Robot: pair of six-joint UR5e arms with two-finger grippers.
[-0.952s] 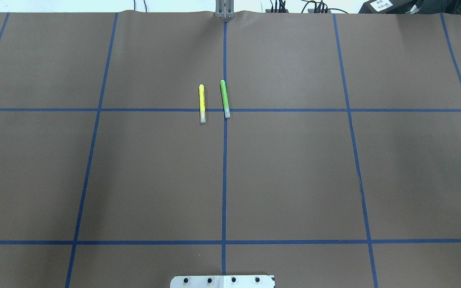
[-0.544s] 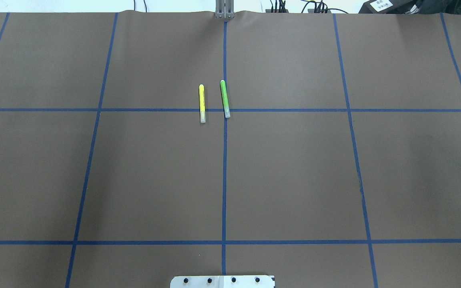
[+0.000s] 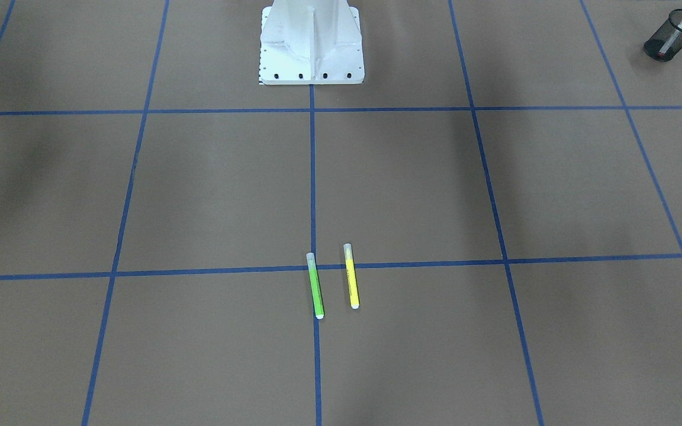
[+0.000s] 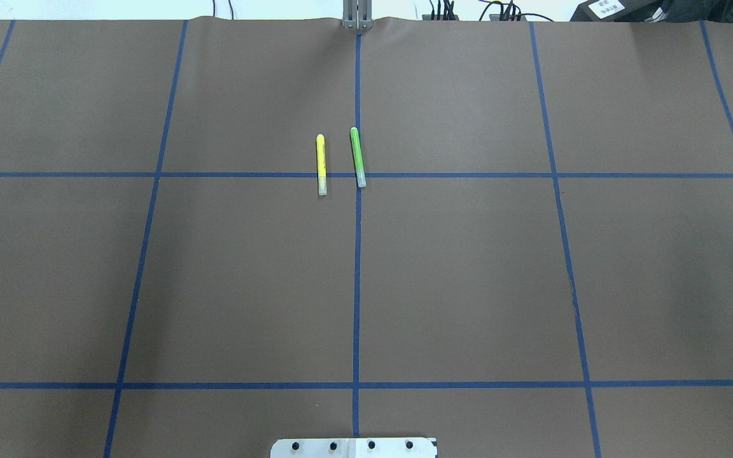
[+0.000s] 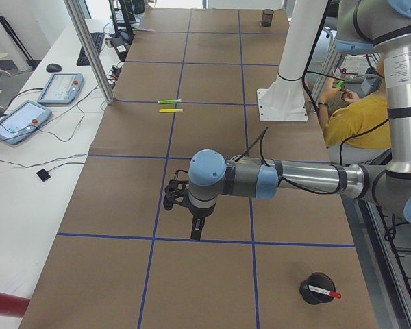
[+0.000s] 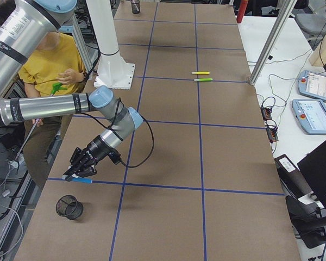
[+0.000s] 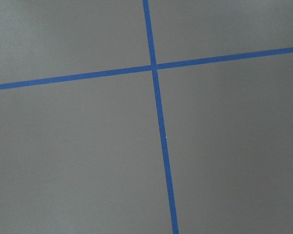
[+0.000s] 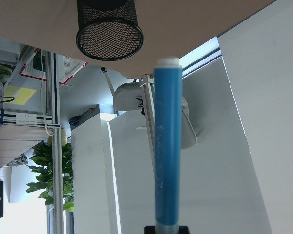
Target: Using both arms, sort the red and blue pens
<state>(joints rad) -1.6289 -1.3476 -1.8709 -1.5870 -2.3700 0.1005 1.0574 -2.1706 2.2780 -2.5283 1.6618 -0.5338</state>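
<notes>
The blue pen [image 8: 166, 146] is held nearly level in my right gripper [image 8: 166, 228], which is shut on one end of it. In the exterior right view that gripper [image 6: 77, 173] is held high with the blue pen [image 6: 80, 179] near a black mesh cup [image 6: 69, 207]; the same cup [image 8: 109, 27] shows in the wrist view. The red pen [image 5: 323, 292], white with a red cap, leans in another mesh cup [image 5: 317, 289] at the table's left end. My left gripper [image 5: 195, 232] points down over bare table, and I cannot tell whether it is open or shut.
A yellow marker [image 4: 321, 164] and a green marker [image 4: 357, 157] lie side by side near the table's centre line. The white pedestal base [image 3: 311, 41] stands at the robot's edge. A person in a yellow shirt [image 6: 49, 65] sits behind the robot.
A faint shadow on the right of the overhead view is still there. The yellow and green markers have not moved.
</notes>
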